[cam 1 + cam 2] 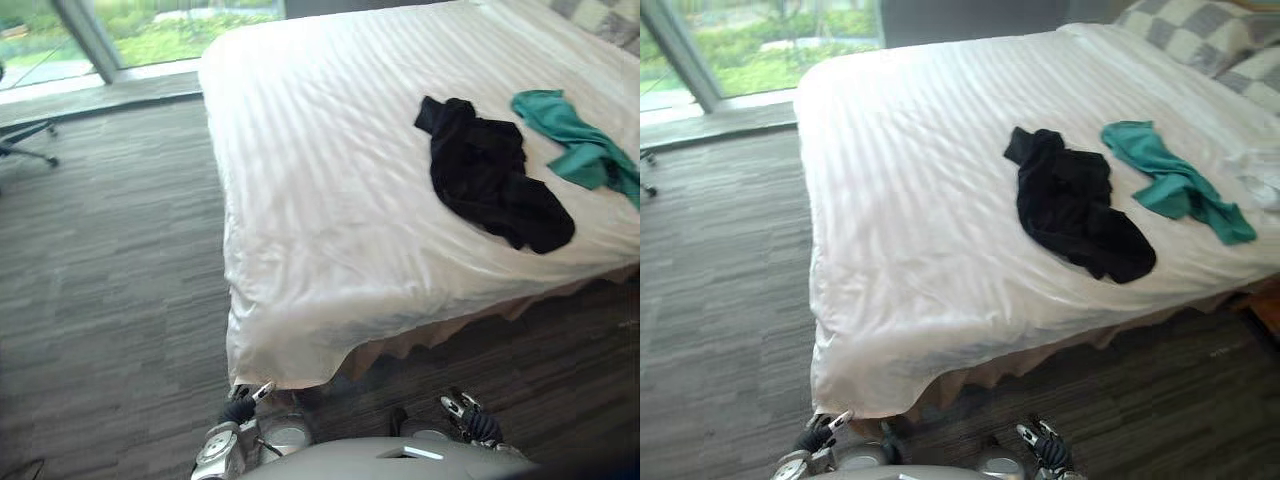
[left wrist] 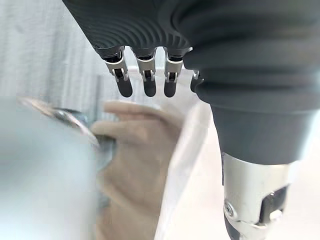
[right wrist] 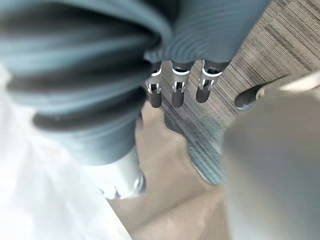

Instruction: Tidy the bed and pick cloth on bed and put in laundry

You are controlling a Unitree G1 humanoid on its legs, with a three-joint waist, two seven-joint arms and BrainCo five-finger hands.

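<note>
A crumpled black cloth [image 1: 492,175] lies on the white striped bed [image 1: 320,200], right of its middle. Beside it on the right, a teal cloth [image 1: 575,140] is spread toward the bed's edge. Both my hands hang low in front of the bed's near edge, well short of either cloth. My left hand [image 1: 240,408] is below the bed's near left corner, its fingers [image 2: 145,82] straight and holding nothing. My right hand [image 1: 468,418] hangs over the carpet, its fingers [image 3: 176,92] also straight and holding nothing.
Checked pillows [image 1: 1185,35] lie at the head of the bed, and a white cloth [image 1: 1262,180] sits at its right edge. A beige bed skirt [image 1: 420,335] hangs under the sheet. Grey carpet [image 1: 110,280] stretches to the left, up to a window [image 1: 150,30] and a chair base [image 1: 25,140].
</note>
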